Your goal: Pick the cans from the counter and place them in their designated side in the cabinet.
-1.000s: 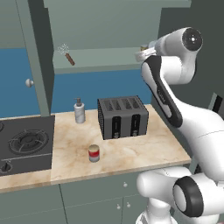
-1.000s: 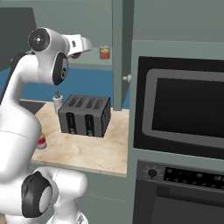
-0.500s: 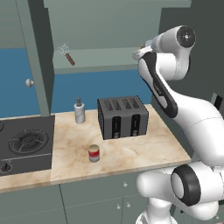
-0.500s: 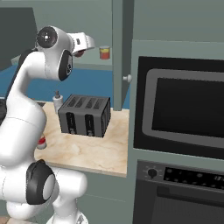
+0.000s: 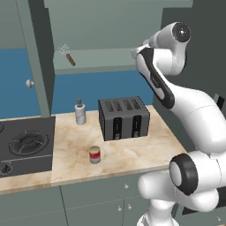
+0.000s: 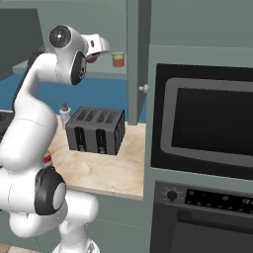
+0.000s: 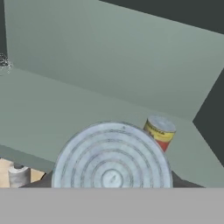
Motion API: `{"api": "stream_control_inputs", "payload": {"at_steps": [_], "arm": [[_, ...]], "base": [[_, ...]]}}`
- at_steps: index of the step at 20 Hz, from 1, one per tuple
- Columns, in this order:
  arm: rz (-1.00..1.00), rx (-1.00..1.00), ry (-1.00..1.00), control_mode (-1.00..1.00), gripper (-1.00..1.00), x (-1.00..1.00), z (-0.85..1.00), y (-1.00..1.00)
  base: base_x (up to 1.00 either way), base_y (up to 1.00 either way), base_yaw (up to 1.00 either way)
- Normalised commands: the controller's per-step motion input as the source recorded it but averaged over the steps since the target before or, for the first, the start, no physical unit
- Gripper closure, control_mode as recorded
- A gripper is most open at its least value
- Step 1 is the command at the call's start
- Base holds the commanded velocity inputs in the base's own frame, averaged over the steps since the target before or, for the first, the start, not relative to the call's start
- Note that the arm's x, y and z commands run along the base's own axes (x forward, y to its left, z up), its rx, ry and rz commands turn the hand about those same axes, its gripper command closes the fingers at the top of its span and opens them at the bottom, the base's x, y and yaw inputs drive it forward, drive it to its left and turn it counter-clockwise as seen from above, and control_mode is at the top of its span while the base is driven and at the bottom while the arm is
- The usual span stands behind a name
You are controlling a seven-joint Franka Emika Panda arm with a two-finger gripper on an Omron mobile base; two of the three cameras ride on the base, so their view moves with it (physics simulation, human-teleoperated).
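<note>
My gripper (image 6: 100,48) is up at the cabinet shelf (image 5: 101,62) and is shut on a can. That can's grey ringed end (image 7: 111,157) sits low in the hand view and hides the fingertips. A little of its red side (image 6: 91,58) shows under the hand in the right base view. An orange-red can with a bluish-grey top (image 7: 159,131) stands upright on the shelf just beyond it, toward the right end (image 6: 118,59). A red can with a pale band (image 5: 94,154) stands on the counter (image 5: 128,152), in front of the toaster and to its left.
A black toaster (image 5: 123,118) stands mid-counter, with a pale pump bottle (image 5: 80,112) to its left. The stove top (image 5: 24,143) lies at the left. A whisk (image 5: 67,54) rests at the shelf's left end beside the open door panel (image 5: 37,57). A built-in oven (image 6: 207,123) stands at the right.
The hand with its can has moved forward, deeper into the cabinet, at the shelf. The arm's shoulder and lower links have swung round beneath it.
</note>
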Motion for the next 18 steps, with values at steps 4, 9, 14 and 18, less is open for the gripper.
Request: {"api": "stream_control_inputs", "payload": {"at_steps": [4, 9, 14, 18], "arm": [[0.01, -0.01, 0.02, -1.00, 1.00, 0.20, -0.06, 0.00], [0.01, -0.01, 0.00, -1.00, 1.00, 0.15, -0.11, -0.02], [0.02, -0.01, 0.00, -1.00, 1.00, 0.11, -0.12, -0.07], [0.02, -0.01, 0.00, -1.00, 1.00, 0.16, -0.02, -0.03]], "base": [[0.00, 0.00, 0.00], [0.00, 0.00, 0.00], [0.00, 0.00, 0.00], [0.00, 0.00, 0.00]]}}
